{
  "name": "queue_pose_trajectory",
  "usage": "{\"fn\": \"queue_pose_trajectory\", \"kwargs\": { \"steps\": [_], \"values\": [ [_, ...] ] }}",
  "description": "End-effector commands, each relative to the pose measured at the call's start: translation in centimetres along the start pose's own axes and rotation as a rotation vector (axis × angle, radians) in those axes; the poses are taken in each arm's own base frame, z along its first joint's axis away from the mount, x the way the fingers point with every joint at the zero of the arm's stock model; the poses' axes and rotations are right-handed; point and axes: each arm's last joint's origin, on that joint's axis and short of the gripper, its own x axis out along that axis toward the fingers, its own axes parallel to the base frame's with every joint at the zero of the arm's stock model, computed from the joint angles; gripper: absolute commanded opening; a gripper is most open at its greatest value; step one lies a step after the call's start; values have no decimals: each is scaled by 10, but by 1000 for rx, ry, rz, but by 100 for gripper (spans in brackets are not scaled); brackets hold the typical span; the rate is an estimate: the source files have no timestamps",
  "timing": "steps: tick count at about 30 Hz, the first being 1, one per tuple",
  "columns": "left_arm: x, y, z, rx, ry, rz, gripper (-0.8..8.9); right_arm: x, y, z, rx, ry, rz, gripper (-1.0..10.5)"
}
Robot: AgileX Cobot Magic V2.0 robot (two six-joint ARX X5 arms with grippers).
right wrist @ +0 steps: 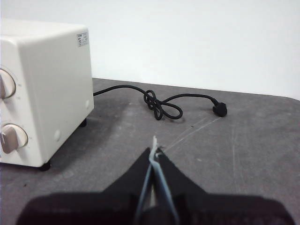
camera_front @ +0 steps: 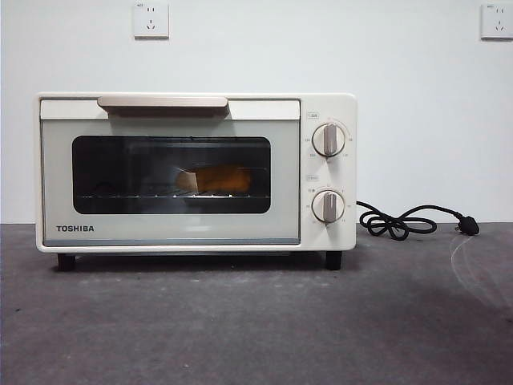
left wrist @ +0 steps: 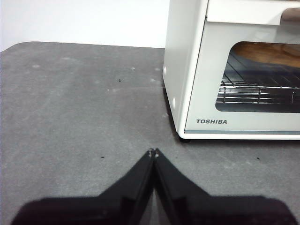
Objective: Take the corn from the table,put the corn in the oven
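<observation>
One corn cob [camera_front: 215,180] is lying on its side on the wire rack inside the oven [camera_front: 195,171], showing through the dark glass window in the front view. Its pale stub end is pointing toward the side with the TOSHIBA lettering. The oven door is sitting closed, with the beige bar handle [camera_front: 163,102] running along its top edge. Two round knobs [camera_front: 329,139] are standing one above the other beside the window. The oven is resting on the dark grey counter [camera_front: 256,321], and its black cord [camera_front: 401,221] is lying coiled on the counter beside the knob side, with the plug at its far end. Two wall sockets [camera_front: 151,19] are showing on the white wall above.

In the left wrist view, the left gripper [left wrist: 153,152] is hovering over bare counter [left wrist: 79,108], near the oven's front corner [left wrist: 187,89]. Its fingers [left wrist: 140,176] are pressing together at the tips, clenched on nothing. Part of the corn [left wrist: 272,54] is showing through the window above the rack [left wrist: 258,91].

In the right wrist view, the right gripper [right wrist: 153,152] is hanging over the counter [right wrist: 253,140] beside the oven's knob side [right wrist: 51,84], with the looped cord [right wrist: 161,105] lying beyond it. Its fingers [right wrist: 176,180] are likewise clenched, holding nothing.
</observation>
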Motion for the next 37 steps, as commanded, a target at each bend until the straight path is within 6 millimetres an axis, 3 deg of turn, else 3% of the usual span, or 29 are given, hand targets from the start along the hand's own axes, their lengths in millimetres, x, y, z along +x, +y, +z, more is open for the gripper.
{"fn": "queue_pose_trajectory", "kwargs": {
  "steps": [1,6,37],
  "values": [
    [1,0,-2,10,0,0,-4,-4,2,-14,18,29,-1,-15],
    [1,0,-2,10,0,0,-4,-12,5,-26,40,138,11,-15],
    [1,0,-2,11,13,0,-4,-12,4,-26,75,137,-22,1]
  ]
}}
